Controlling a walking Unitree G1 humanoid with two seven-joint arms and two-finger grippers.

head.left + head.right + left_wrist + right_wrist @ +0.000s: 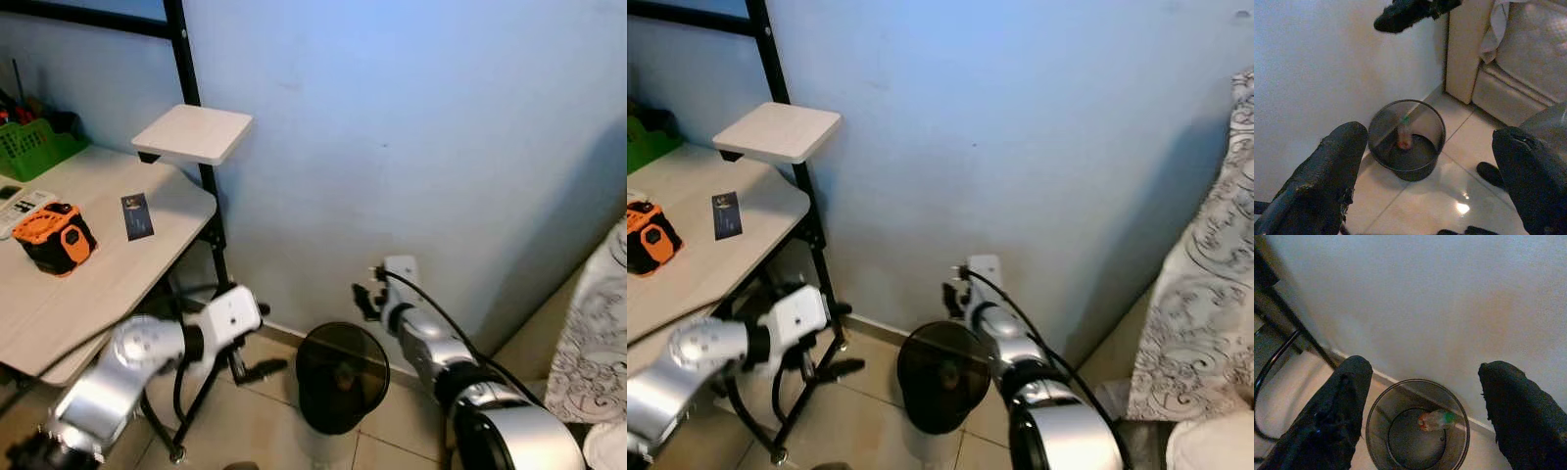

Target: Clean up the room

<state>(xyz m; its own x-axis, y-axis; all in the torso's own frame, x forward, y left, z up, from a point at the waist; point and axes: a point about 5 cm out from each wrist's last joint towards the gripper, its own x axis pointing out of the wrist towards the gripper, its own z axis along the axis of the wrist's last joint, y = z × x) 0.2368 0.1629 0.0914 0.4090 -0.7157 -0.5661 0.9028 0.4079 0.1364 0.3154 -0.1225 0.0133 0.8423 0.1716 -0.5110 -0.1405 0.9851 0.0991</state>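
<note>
Desk [108,264] at left of the head frames bears an orange-and-black device [54,238], a dark card [137,215] and a green basket [34,147]; judged still to be tidied. Lower centre: black mesh bin [341,377] on the tiled floor against the blue wall, a small bottle [1436,419] already inside, so one item looks binned. Left gripper [257,369] low beside the bin, fingers wide, empty. Right gripper [364,299] above the bin's rim, fingers wide apart, holding nothing.
</note>
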